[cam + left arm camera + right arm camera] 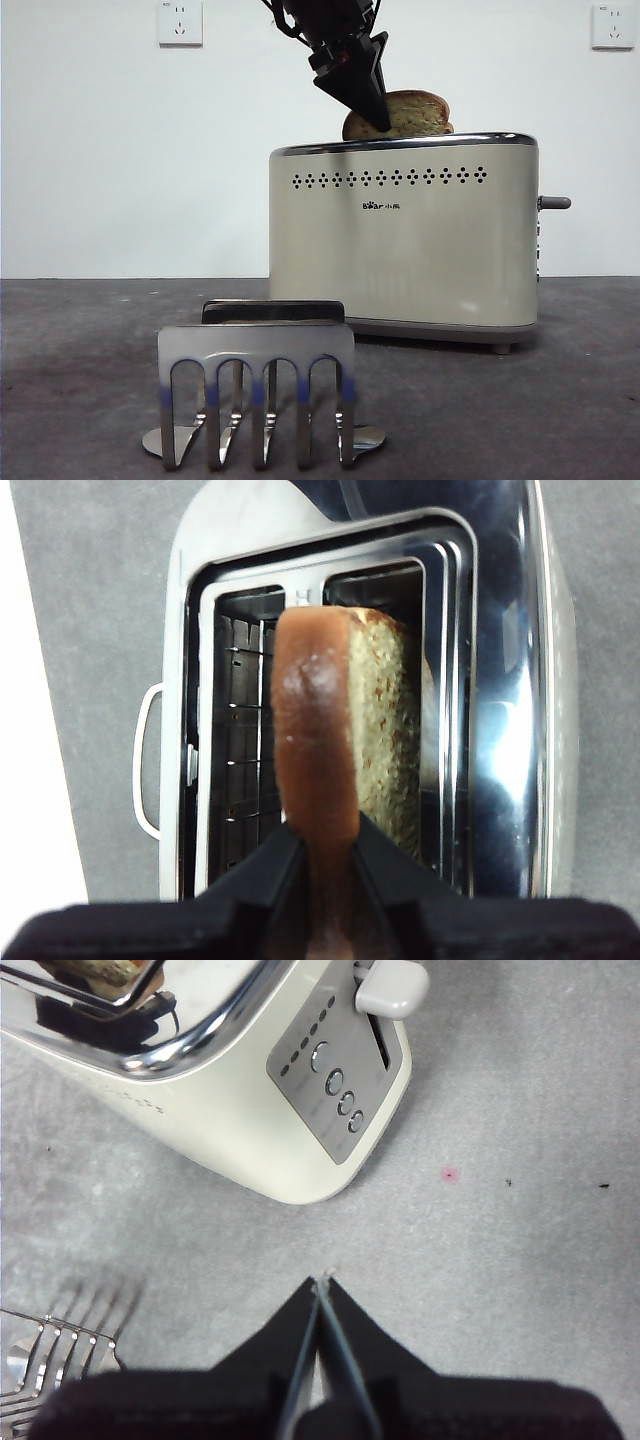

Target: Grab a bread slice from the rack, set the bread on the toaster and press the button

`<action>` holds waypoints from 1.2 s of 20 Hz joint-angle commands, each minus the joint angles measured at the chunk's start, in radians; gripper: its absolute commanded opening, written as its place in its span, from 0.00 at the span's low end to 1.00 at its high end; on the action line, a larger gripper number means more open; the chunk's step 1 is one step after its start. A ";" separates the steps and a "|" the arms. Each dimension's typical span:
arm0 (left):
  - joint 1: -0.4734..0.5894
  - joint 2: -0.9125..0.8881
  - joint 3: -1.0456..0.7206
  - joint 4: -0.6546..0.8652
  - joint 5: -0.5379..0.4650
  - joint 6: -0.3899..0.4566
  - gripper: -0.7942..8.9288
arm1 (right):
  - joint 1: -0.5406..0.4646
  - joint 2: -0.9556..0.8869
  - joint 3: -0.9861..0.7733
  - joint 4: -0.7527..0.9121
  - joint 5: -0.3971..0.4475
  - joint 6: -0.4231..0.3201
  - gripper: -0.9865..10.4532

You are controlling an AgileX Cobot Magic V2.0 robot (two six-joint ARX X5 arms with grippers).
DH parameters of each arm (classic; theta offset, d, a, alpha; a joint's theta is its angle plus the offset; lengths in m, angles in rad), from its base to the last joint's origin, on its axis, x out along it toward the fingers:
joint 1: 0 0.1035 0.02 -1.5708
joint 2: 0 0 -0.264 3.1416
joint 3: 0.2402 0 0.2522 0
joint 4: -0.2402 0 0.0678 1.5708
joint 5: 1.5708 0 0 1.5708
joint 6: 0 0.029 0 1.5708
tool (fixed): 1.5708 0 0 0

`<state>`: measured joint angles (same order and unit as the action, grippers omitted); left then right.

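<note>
Bread: the slice of bread (345,740) hangs partway into a slot of the toaster (400,250), crust edge up, its round top showing above the chrome rim in the front view.
Left gripper: the left gripper (325,855) stands directly over the toaster's open top, jaws pinched narrow on the slice's brown crust; in the front view it comes down dark from above, tip against the bread.
Right gripper: the right gripper (320,1295) hovers above bare table near the toaster's narrow control end, jaws pressed together, holding nothing.
Rack: the rack (258,395) stands in the foreground, well apart from the toaster; no bread shows in its arched slots.
Button: the button (555,202) projects from the toaster's end, high on its track and seemingly not yet pressed; in the right wrist view it reads as a pale lever (392,985) above a panel of small round controls.
Progress: picking looks done and placing is underway; the slice is aligned with the slot but not yet released.
Remaining: letting go of the bread, clearing the left arm, then pushing the lever down, a job the right arm seems placed for.
</note>
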<state>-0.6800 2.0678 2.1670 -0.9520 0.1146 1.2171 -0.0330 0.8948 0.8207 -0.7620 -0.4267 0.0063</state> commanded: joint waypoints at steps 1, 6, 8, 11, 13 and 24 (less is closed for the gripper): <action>-0.007 0.016 -0.006 0.008 -0.024 -0.066 0.31 | 0.000 0.002 0.003 0.005 0.000 -0.011 0.09; -0.006 -0.036 -0.005 0.029 -0.038 -0.146 0.60 | 0.000 0.002 0.003 0.015 0.001 0.005 0.09; -0.006 -0.085 -0.006 0.033 -0.037 -0.168 0.60 | -0.001 0.002 0.003 0.054 0.000 0.073 0.09; -0.009 -0.173 -0.006 0.028 -0.037 -0.356 0.60 | -0.001 0.008 0.003 0.183 -0.004 0.171 0.08; -0.013 -0.225 -0.006 -0.016 -0.036 -0.573 0.59 | -0.002 0.033 0.004 0.290 -0.032 0.229 0.08; -0.003 -0.306 -0.006 -0.262 -0.029 -0.856 0.07 | -0.051 0.360 0.159 0.404 -0.158 0.289 0.08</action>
<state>-0.6872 1.7638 2.1670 -1.2167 0.0868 0.3954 -0.0814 1.2469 0.9791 -0.3645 -0.5804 0.2852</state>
